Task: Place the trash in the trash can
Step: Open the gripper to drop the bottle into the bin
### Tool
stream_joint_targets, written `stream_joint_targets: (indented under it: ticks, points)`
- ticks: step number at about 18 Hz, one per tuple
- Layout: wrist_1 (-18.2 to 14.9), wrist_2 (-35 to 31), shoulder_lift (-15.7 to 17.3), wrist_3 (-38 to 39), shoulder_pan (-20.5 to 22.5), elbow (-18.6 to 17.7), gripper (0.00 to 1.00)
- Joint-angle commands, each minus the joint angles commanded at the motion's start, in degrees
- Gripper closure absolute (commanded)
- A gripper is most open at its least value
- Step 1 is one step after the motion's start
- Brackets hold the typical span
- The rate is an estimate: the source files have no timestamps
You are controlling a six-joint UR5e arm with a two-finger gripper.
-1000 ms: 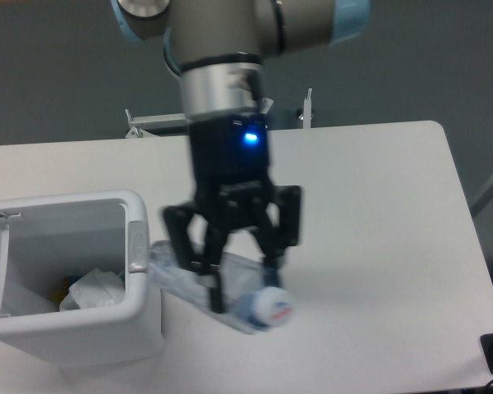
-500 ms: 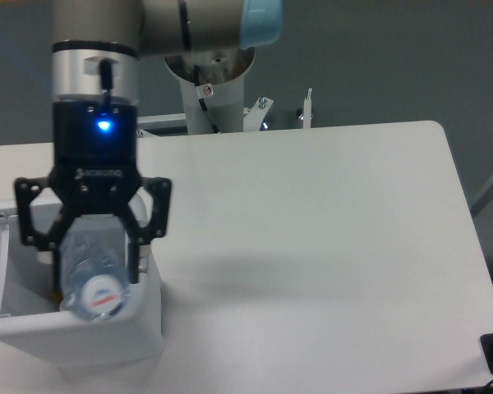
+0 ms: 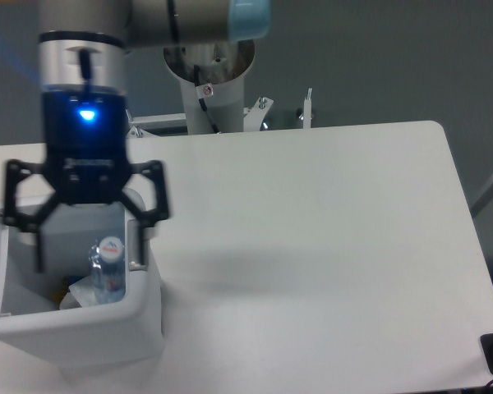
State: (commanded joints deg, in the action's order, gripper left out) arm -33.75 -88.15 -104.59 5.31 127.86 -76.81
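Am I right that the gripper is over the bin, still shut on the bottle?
Not quite. The gripper is over the bin, but it is open, fingers spread wide. The bottle has dropped and sits inside the bin, cap up, clear of the fingers. The fixed camera shows this.

Lighting: even, diffuse, moderately bright from overhead; no glare on the white worktop [image 3: 329,246]. Shadows: one soft grey patch on the worktop, right of the trash can [image 3: 107,328]. Sharpness: low resolution, soft overall; tool [image 3: 86,238] motion-blurred, its blue indicator light blooming. Backdrop dim grey.
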Motion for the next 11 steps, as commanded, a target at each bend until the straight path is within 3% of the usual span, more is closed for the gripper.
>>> stream_joint_targets:
  ticks: [3,5,9,11]
  points:
    - [-2.54,-0.44,0.53,-18.25,3.97,-3.08,0.00]
    - [-6.83,-0.53,1.32,-27.94,6.16,-4.22,0.00]
    - [-14.40,-0.53,2.20,-39.91,8.81,-3.79,0.00]
    - [-17.83,-1.40,2.72,-41.60,10.56,-3.26,0.00]
